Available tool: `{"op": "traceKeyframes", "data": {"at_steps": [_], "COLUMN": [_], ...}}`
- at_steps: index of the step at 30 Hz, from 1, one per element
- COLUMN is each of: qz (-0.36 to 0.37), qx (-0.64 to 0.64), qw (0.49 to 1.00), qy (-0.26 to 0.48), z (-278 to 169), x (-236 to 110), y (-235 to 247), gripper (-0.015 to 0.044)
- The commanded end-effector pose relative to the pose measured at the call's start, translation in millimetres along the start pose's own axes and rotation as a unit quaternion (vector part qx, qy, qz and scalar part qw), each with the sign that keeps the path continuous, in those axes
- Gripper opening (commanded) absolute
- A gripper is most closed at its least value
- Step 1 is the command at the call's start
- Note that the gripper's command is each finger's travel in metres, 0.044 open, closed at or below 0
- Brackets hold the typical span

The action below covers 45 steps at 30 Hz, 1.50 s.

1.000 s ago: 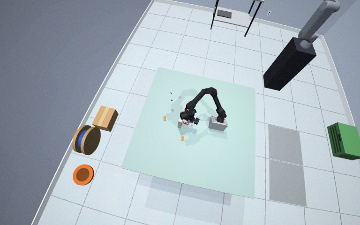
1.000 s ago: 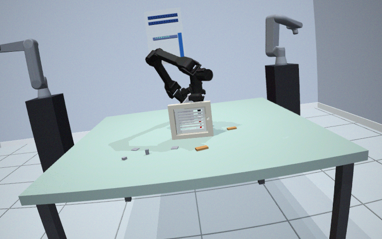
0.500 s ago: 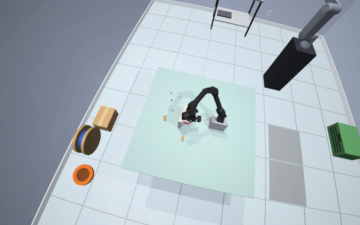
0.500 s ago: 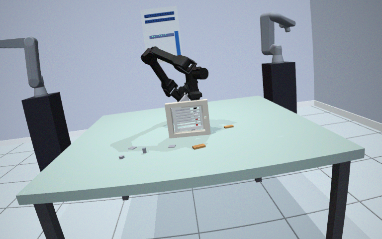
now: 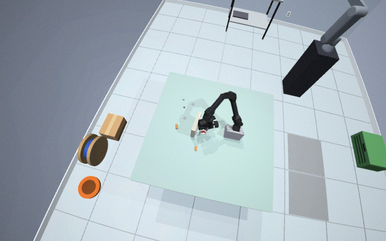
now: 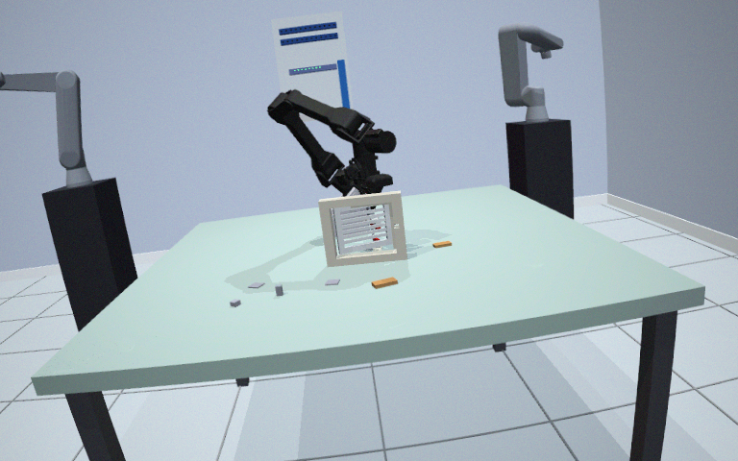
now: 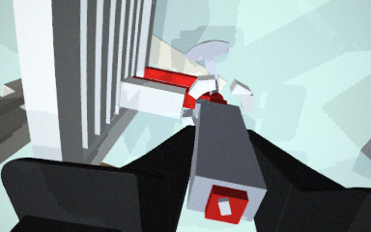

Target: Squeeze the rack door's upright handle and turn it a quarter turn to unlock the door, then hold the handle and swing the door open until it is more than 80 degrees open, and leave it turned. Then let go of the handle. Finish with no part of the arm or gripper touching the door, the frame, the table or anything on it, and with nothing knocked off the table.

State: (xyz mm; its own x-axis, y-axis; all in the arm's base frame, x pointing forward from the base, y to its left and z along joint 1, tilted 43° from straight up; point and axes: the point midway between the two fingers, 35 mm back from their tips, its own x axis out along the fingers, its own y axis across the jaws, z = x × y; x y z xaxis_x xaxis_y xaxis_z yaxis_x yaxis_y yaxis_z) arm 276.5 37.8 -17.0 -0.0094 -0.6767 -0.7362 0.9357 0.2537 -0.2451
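The beige frame [image 5: 195, 124] [image 6: 326, 230] stands upright on the table [image 5: 233, 178] [image 6: 504, 297]. Its slatted white and grey door [image 6: 388, 228] [image 7: 39, 72] is ajar, set at a modest angle to the frame on the arm's side. The handle [image 7: 223, 155] stands upright, grey with a red square end, beside the door's free edge; red and white latch parts lie behind it in the wrist view. How far it is turned I cannot tell exactly. My gripper [image 7: 218, 135] is shut on the handle, one black finger on each side. In the exterior view, the frame and door partly hide the fingers.
An orange block [image 5: 176, 126] [image 6: 384, 282] lies behind the frame from the arm, another orange block [image 5: 195, 148] [image 6: 442, 243] beyond its handle side. Several small grey pieces lie near the frame's other end, one of them a small cylinder [image 6: 279, 290]. The arm's base block [image 5: 233, 133] stands opposite the frame.
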Motion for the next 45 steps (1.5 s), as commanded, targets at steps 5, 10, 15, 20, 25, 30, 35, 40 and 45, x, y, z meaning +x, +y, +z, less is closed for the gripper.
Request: {"op": "traceKeyframes", "data": {"at_steps": [5, 10, 15, 20, 25, 30, 35, 40, 45], "qz": [0.002, 0.002, 0.001, 0.001, 0.000, 0.000, 0.000, -0.001, -0.001], "qx": [-0.088, -0.133, -0.177, -0.219, -0.260, -0.300, -0.335, -0.370, -0.404], "qw": [0.996, 0.991, 0.984, 0.976, 0.966, 0.954, 0.942, 0.929, 0.915], "qy": [-0.003, -0.003, -0.003, -0.003, -0.004, -0.004, -0.004, -0.004, -0.004], "z": [7, 12, 19, 26, 33, 41, 49, 57, 65], "x": [0, 0, 0, 1, 1, 1, 1, 0, 0], "y": [-19, -29, -39, -48, -56, -63, -69, -75, -79], "gripper": [0.0012, 0.0012, 0.0012, 0.0012, 0.0012, 0.0012, 0.0012, 0.0012, 0.0012]}}
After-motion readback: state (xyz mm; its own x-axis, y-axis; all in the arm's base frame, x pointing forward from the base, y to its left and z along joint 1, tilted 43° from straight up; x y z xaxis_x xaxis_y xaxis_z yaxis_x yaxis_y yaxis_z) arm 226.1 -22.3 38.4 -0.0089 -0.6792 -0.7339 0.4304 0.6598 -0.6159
